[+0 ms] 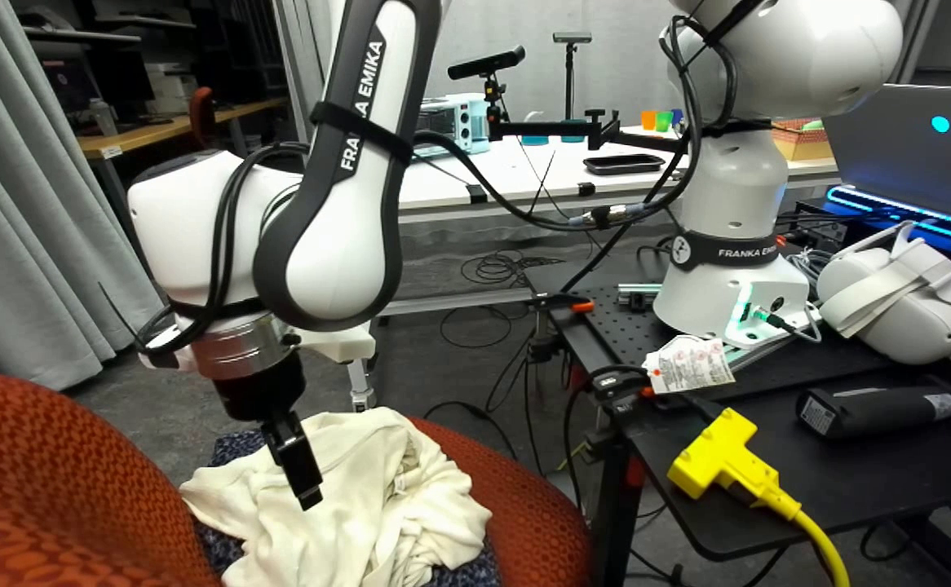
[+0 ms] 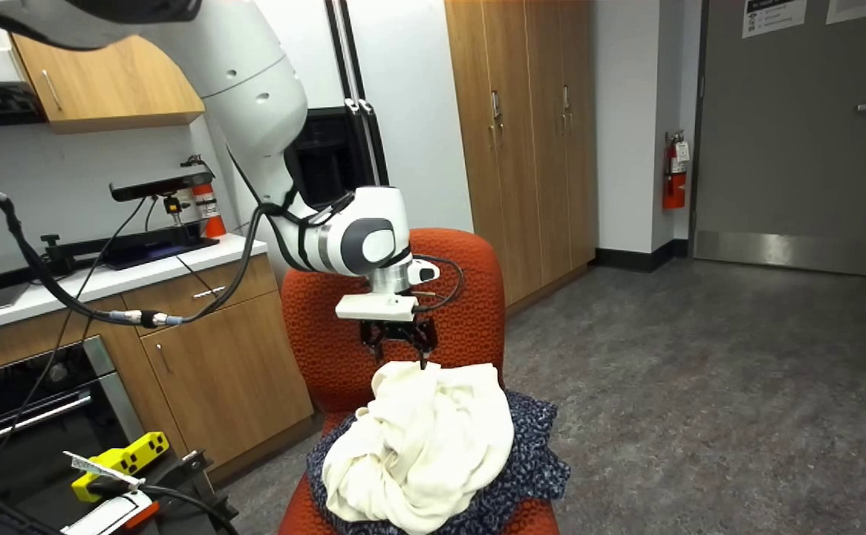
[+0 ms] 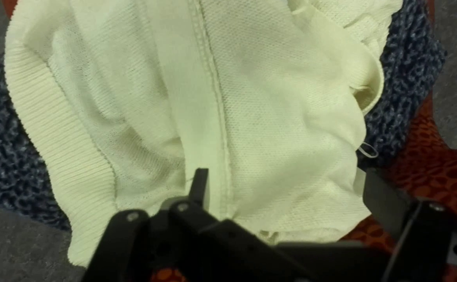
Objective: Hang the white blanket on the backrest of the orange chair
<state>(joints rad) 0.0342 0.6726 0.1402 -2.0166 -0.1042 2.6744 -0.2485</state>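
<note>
The white blanket lies crumpled on the chair seat in both exterior views (image 1: 394, 522) (image 2: 440, 438) and fills most of the wrist view (image 3: 283, 98). The backrest of the orange chair rises behind it in an exterior view (image 2: 470, 312) and stands at the left in an exterior view (image 1: 43, 481). My gripper points down over the blanket's side nearest the backrest, in both exterior views (image 1: 306, 493) (image 2: 402, 358). In the wrist view my gripper (image 3: 283, 184) has its fingers wide apart, with blanket visible between and below them. Whether the fingertips touch the cloth is unclear.
A dark speckled cushion (image 2: 533, 446) lies under the blanket on the seat. A black table (image 1: 842, 481) with a yellow power adapter (image 1: 728, 456) and a headset (image 1: 891, 302) stands beside the chair. Cables hang along the arm. A counter (image 2: 173, 267) is behind.
</note>
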